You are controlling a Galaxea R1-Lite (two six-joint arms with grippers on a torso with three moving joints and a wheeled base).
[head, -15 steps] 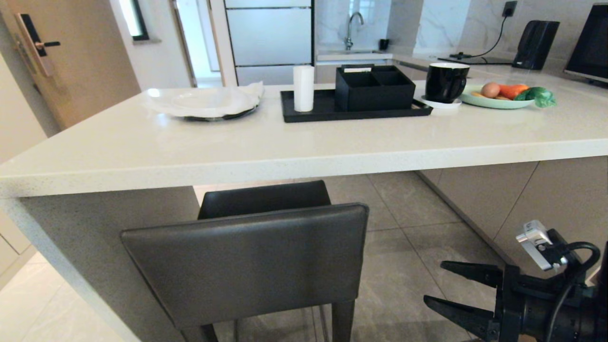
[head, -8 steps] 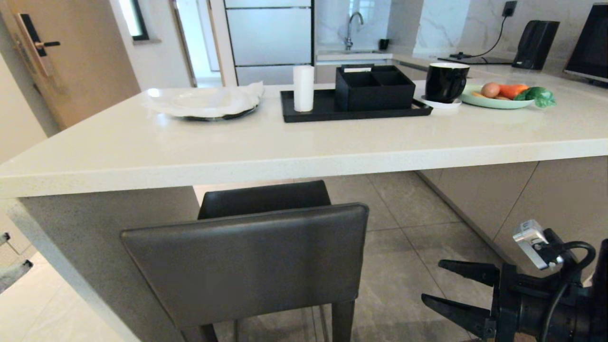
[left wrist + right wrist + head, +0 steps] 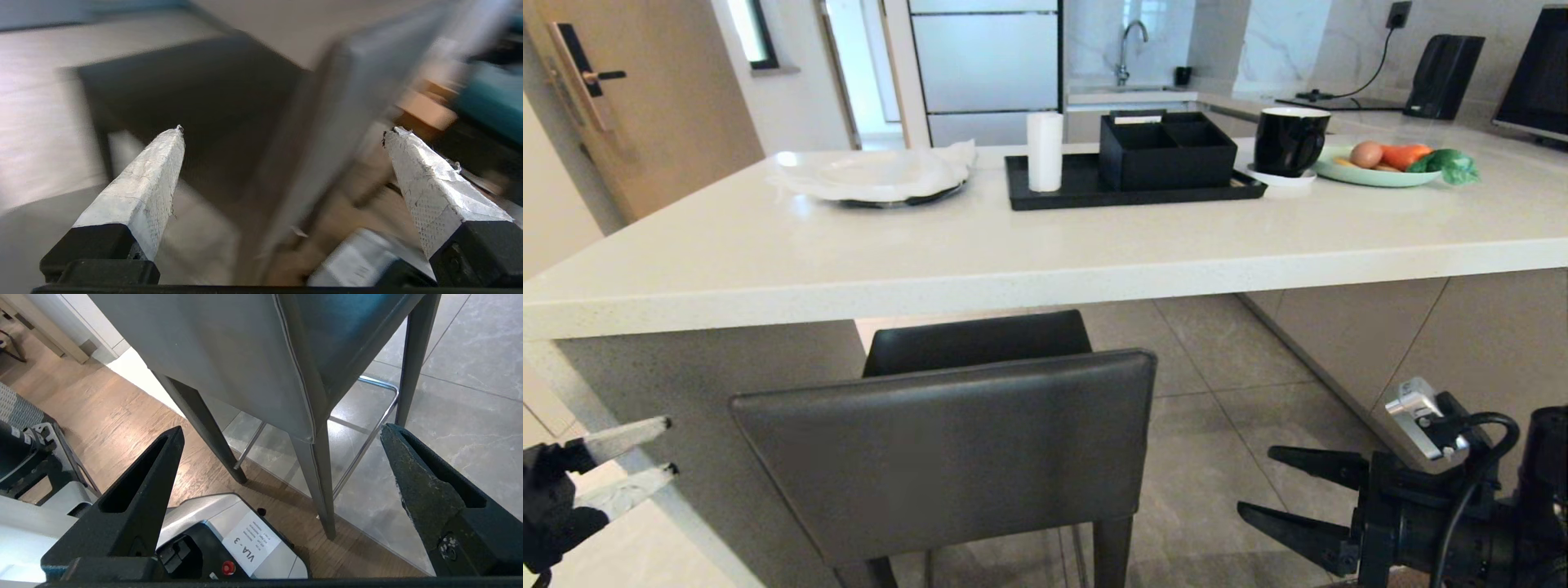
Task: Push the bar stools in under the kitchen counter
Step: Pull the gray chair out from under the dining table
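A grey square-backed bar stool (image 3: 947, 457) stands in front of me, its seat partly under the white kitchen counter (image 3: 1013, 269). Left of the stool's back and apart from it, my left gripper (image 3: 671, 446) is open, its taped fingertips pointing toward the stool. My right gripper (image 3: 1255, 480) is open low on the right, a gap away from the stool's right side. In the right wrist view the stool's back and dark legs (image 3: 229, 355) fill the space ahead of the open right gripper (image 3: 282, 428). The left wrist view is smeared: the open left gripper (image 3: 286, 130) faces a dark stool shape (image 3: 196, 94).
On the counter stand a black tray (image 3: 1078, 196) with a black box and a white cylinder, a white plate (image 3: 874, 175), a black mug (image 3: 1286, 140) and a plate of vegetables (image 3: 1388, 167). My own base (image 3: 229, 535) sits close behind the stool's legs.
My left gripper has come down into the head view at the lower left, toward the stool's left side. The right gripper has edged slightly left. The stool has not moved.
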